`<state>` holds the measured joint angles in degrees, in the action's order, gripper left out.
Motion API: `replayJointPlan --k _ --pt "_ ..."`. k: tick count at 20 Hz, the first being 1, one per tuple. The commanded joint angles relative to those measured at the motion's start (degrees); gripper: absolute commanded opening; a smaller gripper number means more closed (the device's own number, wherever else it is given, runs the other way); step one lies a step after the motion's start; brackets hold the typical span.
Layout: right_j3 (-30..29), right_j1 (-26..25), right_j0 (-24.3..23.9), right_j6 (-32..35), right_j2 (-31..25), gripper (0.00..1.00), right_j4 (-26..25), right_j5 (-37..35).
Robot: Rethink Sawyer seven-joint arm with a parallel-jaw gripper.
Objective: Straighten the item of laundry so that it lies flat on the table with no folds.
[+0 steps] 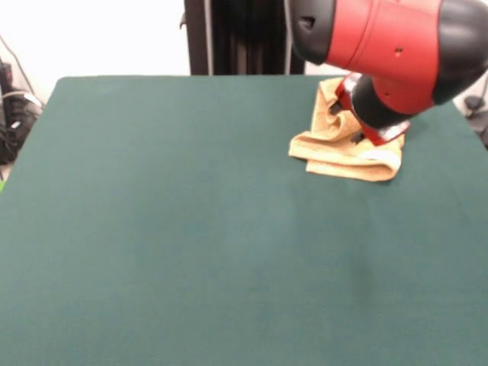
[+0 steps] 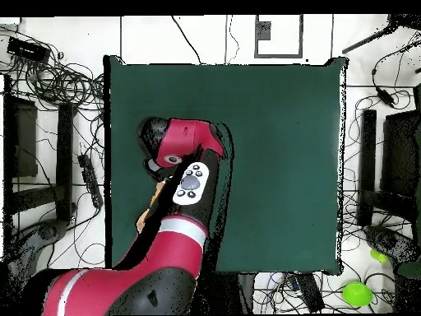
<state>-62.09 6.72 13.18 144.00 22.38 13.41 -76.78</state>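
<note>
Seen from the front, the small orange-tan terry hand towel (image 1: 347, 149) lies bunched and doubled over near the far right corner of the large dark green felt-covered table (image 1: 191, 244), well in from the near edge. The red and black robot arm (image 1: 389, 49) hangs right over it, and its fingertips show among the folds; the gripper is open and holds no cloth. The risk I judge most likely: a grab through several layers would lift the whole bundle instead of one edge, leaving the folds in place. A pull toward the right edge could also drag the cloth off the table.

From overhead, the arm covers nearly all of the towel; only a thin tan sliver (image 2: 145, 219) shows near the table's left edge. That closeness to the edge supports the same worry.
</note>
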Motion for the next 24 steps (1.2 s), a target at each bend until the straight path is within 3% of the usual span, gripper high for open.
replayJointPlan --k 1,13,19,24 --pt "0.7 1.93 2.34 15.08 0.22 1.0 -0.01 -3.3" --pt "-2.64 -1.43 0.73 9.32 0.4 1.0 -2.05 10.09" --pt "-9.31 0.74 -3.82 4.22 -8.02 1.0 4.56 21.06" --pt "-12.9 3.07 -6.65 0.81 -13.01 1.0 6.94 22.03"
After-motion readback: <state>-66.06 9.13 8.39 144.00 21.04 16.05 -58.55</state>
